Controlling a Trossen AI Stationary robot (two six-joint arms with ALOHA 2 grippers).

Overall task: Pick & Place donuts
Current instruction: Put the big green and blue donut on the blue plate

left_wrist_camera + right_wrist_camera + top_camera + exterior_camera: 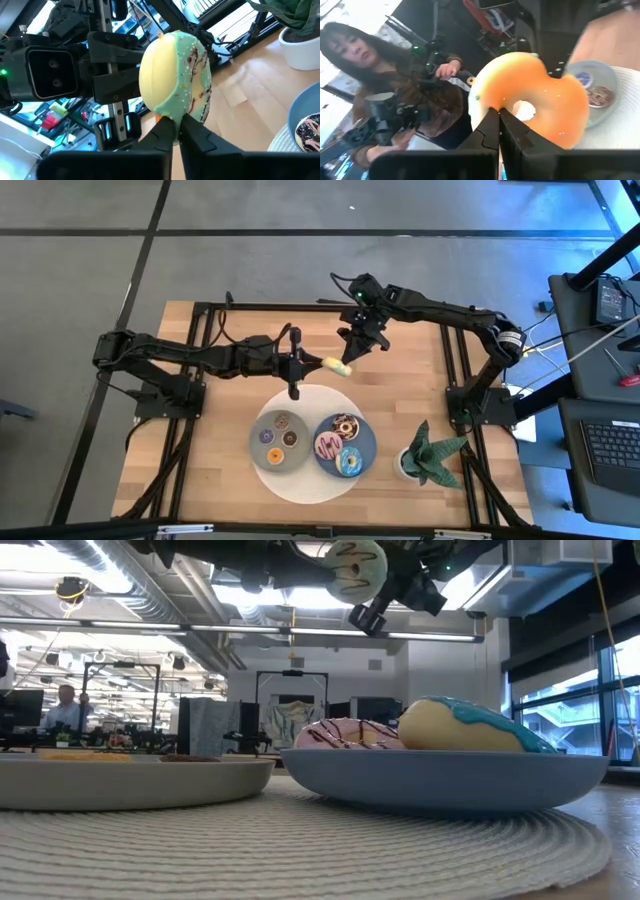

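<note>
Left pincer (318, 363): closed on the yellow-green donut (338, 366), its fingertips (172, 131) pinching the rim, above the table behind the plates.
Right pincer (356, 345): also closed on the yellow-green donut, fingers meeting at the ring's hole in the right wrist view; it comes in from the far side, opposite the left pincer.
Yellow-green donut: held in the air between the two pincers, standing on edge, pale green icing with dark drizzle and sprinkles; in the low view it hangs high above the plates.
Blue plate (367, 447): on the round woven mat (310, 490), carrying the chocolate donut (345, 424), pink donut (328, 445) and blue donut (350, 462).
Grey plate (257, 450): just beside the blue plate on the same mat, holding four small rings, among them an orange donut (274, 456) and a purple donut (266, 437).
Potted plant (428, 454): on the table to the right of the blue plate.
Person (375, 65): visible beyond the table in the right wrist view.
</note>
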